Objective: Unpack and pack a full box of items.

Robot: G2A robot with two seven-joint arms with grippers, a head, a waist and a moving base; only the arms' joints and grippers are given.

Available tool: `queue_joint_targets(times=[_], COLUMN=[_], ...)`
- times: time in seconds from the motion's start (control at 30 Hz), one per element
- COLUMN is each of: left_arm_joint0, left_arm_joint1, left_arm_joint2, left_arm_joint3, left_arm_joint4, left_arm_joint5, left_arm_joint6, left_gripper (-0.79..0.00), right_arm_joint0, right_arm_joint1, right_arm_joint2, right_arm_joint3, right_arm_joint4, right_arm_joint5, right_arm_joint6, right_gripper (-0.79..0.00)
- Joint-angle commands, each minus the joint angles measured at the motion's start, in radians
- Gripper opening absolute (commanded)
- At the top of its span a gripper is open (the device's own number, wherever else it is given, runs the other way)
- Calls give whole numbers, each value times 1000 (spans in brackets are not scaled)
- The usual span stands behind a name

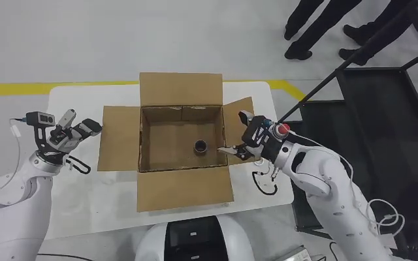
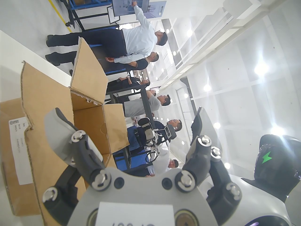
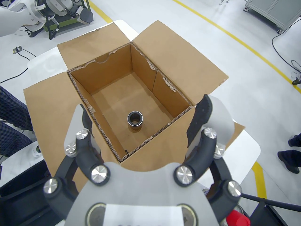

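White table point(image 1: 85, 196) holds the open box point(image 1: 183, 186), flaps folded out so we get straight access; one black ring point(image 1: 201, 148) stands on its floor, slightly toward 3 o'clock. Our right gripper point(image 1: 235, 136) hangs spread wide over the 3 o'clock rim, not lined up for that ring; left gripper point(image 1: 81, 122), also spread and empty, parks at 9 o'clock, clear of the box.

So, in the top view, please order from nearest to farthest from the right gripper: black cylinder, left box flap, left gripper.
From the right gripper:
1. black cylinder, inside the box.
2. left box flap, across the box.
3. left gripper, beyond that flap.
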State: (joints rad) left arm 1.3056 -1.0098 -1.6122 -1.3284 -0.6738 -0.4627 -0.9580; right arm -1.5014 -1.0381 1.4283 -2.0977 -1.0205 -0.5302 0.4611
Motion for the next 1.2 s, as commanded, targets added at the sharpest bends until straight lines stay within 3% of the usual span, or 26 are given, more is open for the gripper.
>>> queue_joint_targets(times=[0.0,0.3,0.43,0.73,0.9,1.0,1.17], left_arm_joint0=[0,0,0,0,0,0,0], left_arm_joint1=[0,0,0,0,0,0,0], left_arm_joint2=[0,0,0,0,0,0,0], left_arm_joint3=[0,0,0,0,0,0,0], left_arm_joint4=[-2,-2,-2,-2,-2,-2,-2], left_arm_joint5=[0,0,0,0,0,0,0], left_arm_joint6=[0,0,0,0,0,0,0], left_gripper=[0,0,0,0,0,0,0], right_arm_joint0=[1,1,-16,-283,-435,-482,-518], right_arm_joint1=[0,0,0,3,-4,-12,-18], right_arm_joint2=[-1,0,43,257,347,341,314], right_arm_joint3=[0,2,-8,-92,-46,-6,58], right_arm_joint4=[0,1,0,73,66,94,77], right_arm_joint5=[0,3,67,189,260,292,309], right_arm_joint6=[1,-3,-29,-74,-142,-210,-224], right_gripper=[0,0,0,0,0,0,0])
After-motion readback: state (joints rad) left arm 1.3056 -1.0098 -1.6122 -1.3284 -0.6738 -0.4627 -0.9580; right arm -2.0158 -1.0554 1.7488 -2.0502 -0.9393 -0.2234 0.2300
